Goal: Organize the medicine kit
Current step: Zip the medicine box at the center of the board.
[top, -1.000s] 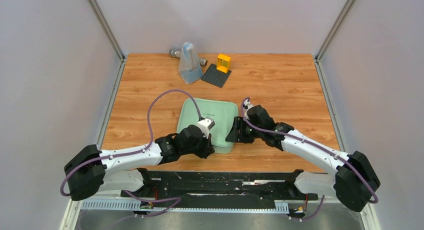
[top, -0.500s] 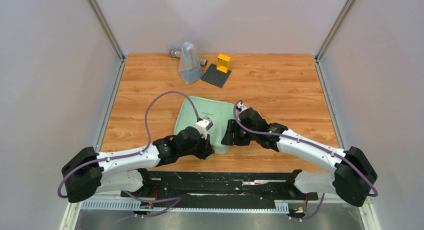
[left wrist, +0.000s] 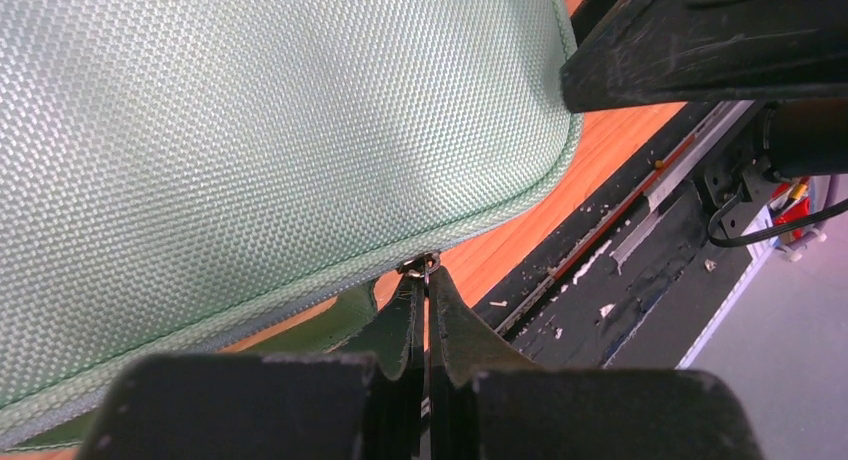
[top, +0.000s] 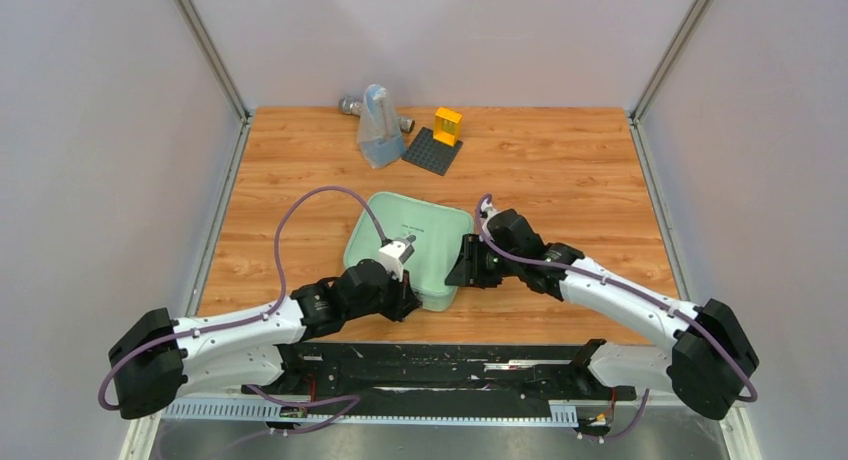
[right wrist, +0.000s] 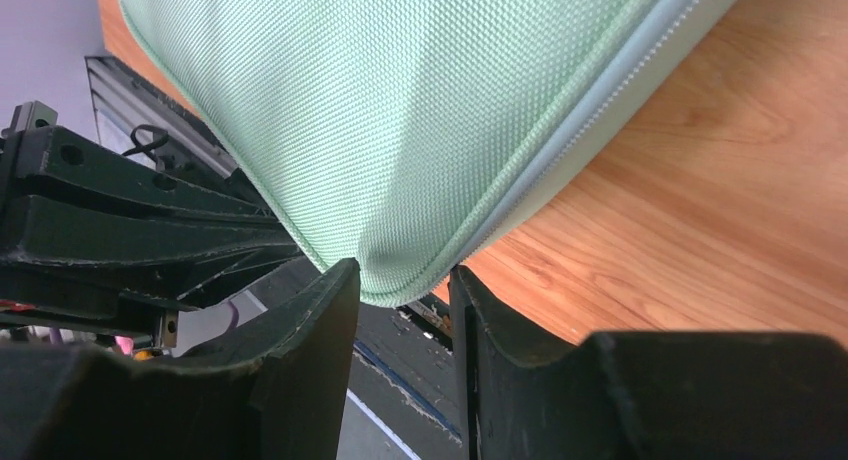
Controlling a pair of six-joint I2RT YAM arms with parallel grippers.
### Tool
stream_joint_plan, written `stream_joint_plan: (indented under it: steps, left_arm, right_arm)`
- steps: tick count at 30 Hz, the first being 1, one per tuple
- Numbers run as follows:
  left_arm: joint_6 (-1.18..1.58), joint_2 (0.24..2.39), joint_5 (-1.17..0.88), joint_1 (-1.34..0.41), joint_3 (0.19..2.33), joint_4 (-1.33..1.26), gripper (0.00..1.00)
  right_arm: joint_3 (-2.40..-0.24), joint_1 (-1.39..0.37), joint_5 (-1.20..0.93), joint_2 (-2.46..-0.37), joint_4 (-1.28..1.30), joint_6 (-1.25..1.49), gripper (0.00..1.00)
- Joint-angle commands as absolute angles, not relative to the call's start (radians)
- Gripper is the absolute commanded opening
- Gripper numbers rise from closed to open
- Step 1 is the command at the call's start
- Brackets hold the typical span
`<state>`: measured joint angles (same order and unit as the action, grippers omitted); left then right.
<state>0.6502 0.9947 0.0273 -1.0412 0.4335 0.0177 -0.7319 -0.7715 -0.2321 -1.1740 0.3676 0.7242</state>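
The medicine kit point(top: 410, 242), a pale mint-green woven case with a zip round its edge, lies flat on the wooden table between the two arms. My left gripper point(top: 412, 300) is at the kit's near edge. In the left wrist view that gripper point(left wrist: 428, 280) is shut on the small metal zipper pull point(left wrist: 426, 265) under the case point(left wrist: 250, 130). My right gripper point(top: 462, 271) is at the kit's right near corner. In the right wrist view its fingers point(right wrist: 403, 285) close on both sides of that rounded corner point(right wrist: 420, 110).
At the back of the table stand a translucent bluish pouch point(top: 377, 128), a dark grey studded baseplate point(top: 432, 151) with a yellow brick point(top: 447, 126), and a metal piece point(top: 349, 105) behind the pouch. A black rail point(top: 440, 365) runs along the near edge.
The left arm drew back to the left and nearer, still holding the zipper pull. The kit shifted a little left and turned. The right gripper's jaws narrowed onto the kit's corner.
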Motion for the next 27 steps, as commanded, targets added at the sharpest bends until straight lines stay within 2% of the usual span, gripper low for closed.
stream_joint_plan:
  steps: [1, 8, 16, 20, 27]
  left_arm:
    - [0.662, 1.011, 0.022, -1.05, 0.467, -0.098, 0.0]
    - [0.601, 1.097, -0.004, -1.087, 0.566, -0.142, 0.0]
    - [0.596, 1.134, -0.018, -1.091, 0.584, -0.213, 0.0]
    - [0.584, 1.118, -0.108, -1.091, 0.544, -0.296, 0.0]
    - [0.608, 1.041, -0.054, -1.091, 0.484, -0.215, 0.0]
  right_arm:
    - [-0.748, -0.774, -0.36, -1.245, 0.203, 0.762, 0.39]
    - [-0.79, -0.831, -0.409, -1.35, 0.127, 0.814, 0.34]
    - [-0.745, -0.839, -0.395, -1.322, 0.132, 0.81, 0.32]
    - [-0.743, -0.839, -0.423, -1.307, 0.138, 0.745, 0.3]
    - [-0.749, -0.801, -0.291, -1.209, 0.269, 0.683, 0.45]
